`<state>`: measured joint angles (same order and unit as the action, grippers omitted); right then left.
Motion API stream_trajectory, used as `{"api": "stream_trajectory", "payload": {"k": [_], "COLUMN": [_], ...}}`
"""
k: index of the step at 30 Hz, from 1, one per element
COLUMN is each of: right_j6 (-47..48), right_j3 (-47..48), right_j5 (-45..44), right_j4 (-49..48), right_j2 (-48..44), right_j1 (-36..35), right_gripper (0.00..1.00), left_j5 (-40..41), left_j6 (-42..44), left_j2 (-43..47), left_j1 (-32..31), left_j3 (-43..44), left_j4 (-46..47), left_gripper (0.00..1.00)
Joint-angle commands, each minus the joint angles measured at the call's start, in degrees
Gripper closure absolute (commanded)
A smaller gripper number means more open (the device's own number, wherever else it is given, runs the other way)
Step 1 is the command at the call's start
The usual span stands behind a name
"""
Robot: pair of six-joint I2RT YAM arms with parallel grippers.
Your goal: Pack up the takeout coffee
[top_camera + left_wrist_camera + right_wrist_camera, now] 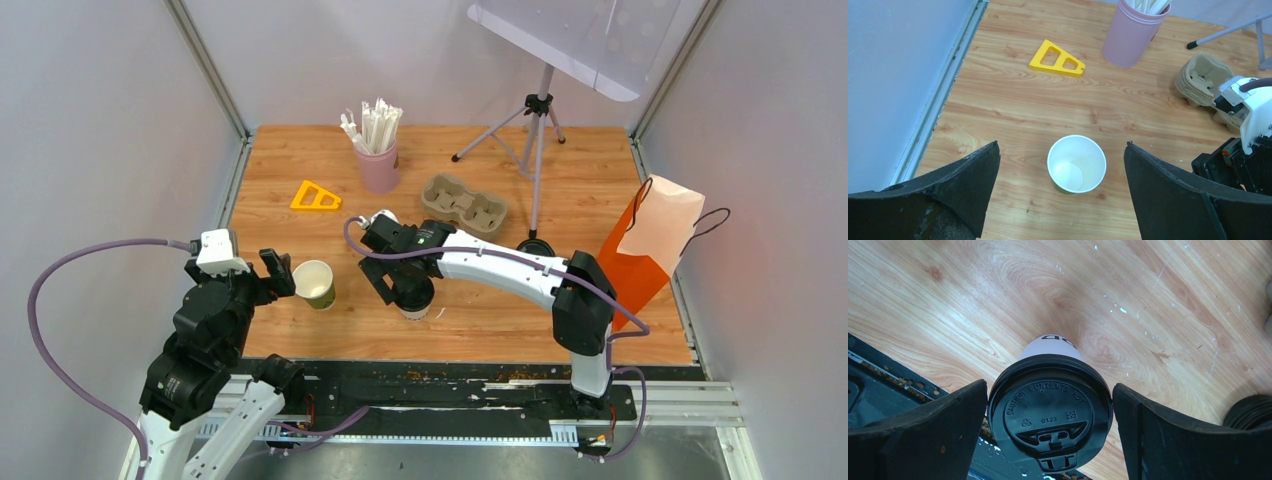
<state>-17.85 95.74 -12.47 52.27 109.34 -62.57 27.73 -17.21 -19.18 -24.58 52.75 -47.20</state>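
Since neither cup sits in the cup tray (463, 200) or the paper bag (650, 245), packing proper hasn't started. Status:

- White cup (1050, 412): black lid on, upright on the table (290, 160) near the front edge, in front of the tray. Right gripper (1049, 385) straddles it at lid height, jaws wide, pads right at the lid rim on both sides. Can't tell whether they pinch it or sit just clear.
- Green cup (314, 283): upright, left of the white one, apart from it. No lid; looks empty from the left wrist view. Left gripper (1062, 144) is up to the left of it, pointing nearly sideways, jaws fully spread, no contact, nothing held.
- Loose lid (536, 247): flat on the table by the tripod (537, 150), just left of the bag. My guess is it belongs on the green cup.
- Tray: both wells empty, just behind the right arm's wrist. Bag stands at the right edge; its inside isn't visible.

Left to do, as I read it: lid the green cup, seat both cups in the tray, tray into the bag. One lid fitted is the only progress on show, so it's early days.
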Motion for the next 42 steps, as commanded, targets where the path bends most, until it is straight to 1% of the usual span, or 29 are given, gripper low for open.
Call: {"api": "stream_trajectory", "payload": {"k": [1,12,22,26,29,31,37,42], "right_j6": [-0.1,0.8,2.4,2.4,2.1,2.0,1.8,2.1], "right_j3": [0.5,-1.7,-5.3,-7.2,-8.4,-9.4,-10.0,-10.2], "right_j5": [0.5,1.8,2.6,3.9,4.6,4.9,4.1,3.5], "right_j4": [1.4,1.2,0.0,-1.9,-2.3,-2.7,-2.7,-2.5], "right_j2": [-4.4,-8.6,-7.6,-6.7,-6.0,-6.2,-7.1,-8.3], "right_j1": [-0.5,-0.5,-0.4,-0.3,-0.3,-0.3,-0.3,0.2], "right_gripper": [0.04,0.03,0.07,0.1,0.17,0.2,0.23,0.27], "left_j5": [-0.3,-0.8,-1.1,-1.2,-1.9,-2.1,-2.1,-4.3], "left_j6": [-0.2,-0.2,0.0,0.0,-0.1,0.0,-0.2,-1.3], "left_j2": [-0.6,-0.8,-1.6,-1.6,-1.7,-1.9,-2.0,-3.4], "left_j1": [0.3,0.3,0.3,0.3,0.3,0.3,0.3,0.3], "left_j3": [0.1,0.7,1.4,1.3,1.5,1.6,0.6,-0.9], "left_j4": [2.7,2.7,2.8,2.8,2.7,2.7,2.9,2.7], "left_gripper": [0.0,0.0,0.0,0.0,0.0,0.0,0.0,0.0]}}
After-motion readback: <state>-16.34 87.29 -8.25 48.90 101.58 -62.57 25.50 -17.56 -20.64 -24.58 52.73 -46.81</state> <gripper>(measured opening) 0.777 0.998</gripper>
